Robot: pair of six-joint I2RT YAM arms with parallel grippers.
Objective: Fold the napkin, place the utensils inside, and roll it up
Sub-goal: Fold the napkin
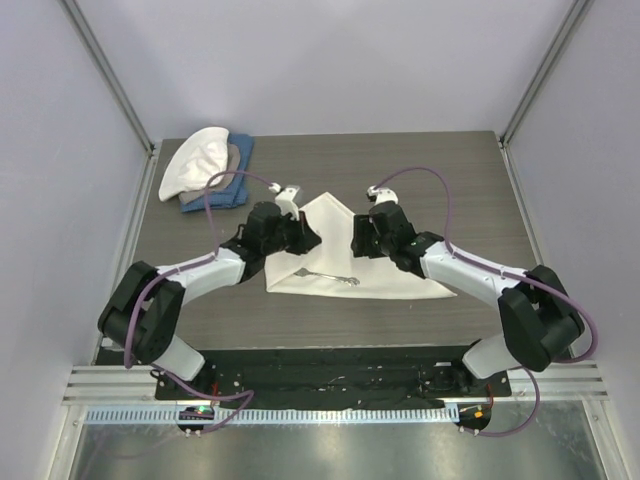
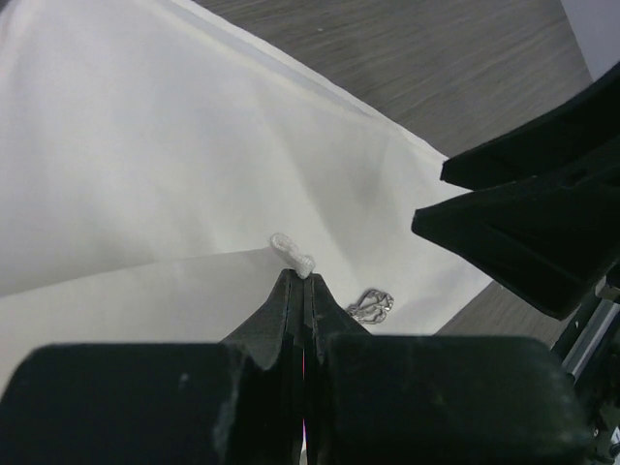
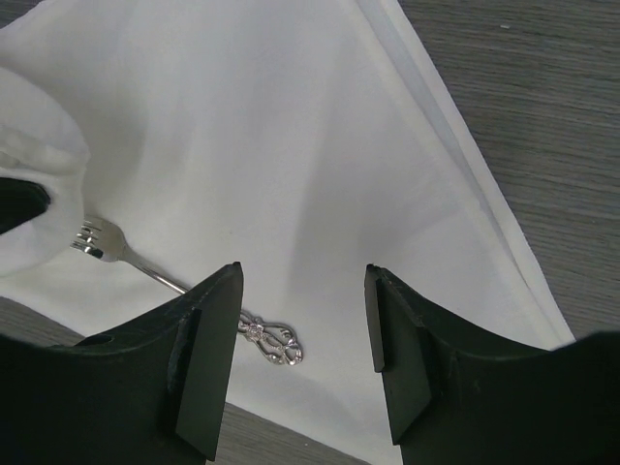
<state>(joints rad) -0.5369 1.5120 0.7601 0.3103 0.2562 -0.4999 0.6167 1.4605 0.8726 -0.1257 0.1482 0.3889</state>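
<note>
Left jaws clamped on napkin (image 2: 145, 145), right jaws apart

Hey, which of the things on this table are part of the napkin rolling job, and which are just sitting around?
Part of the job: the napkin; the fork lying on it.
Just lying about: the stack of white, tan and blue cloths at the far left corner.

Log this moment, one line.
napkin: folded triangle | fork: on napkin | left end effector: shut on napkin | right end effector: open above napkin
</note>
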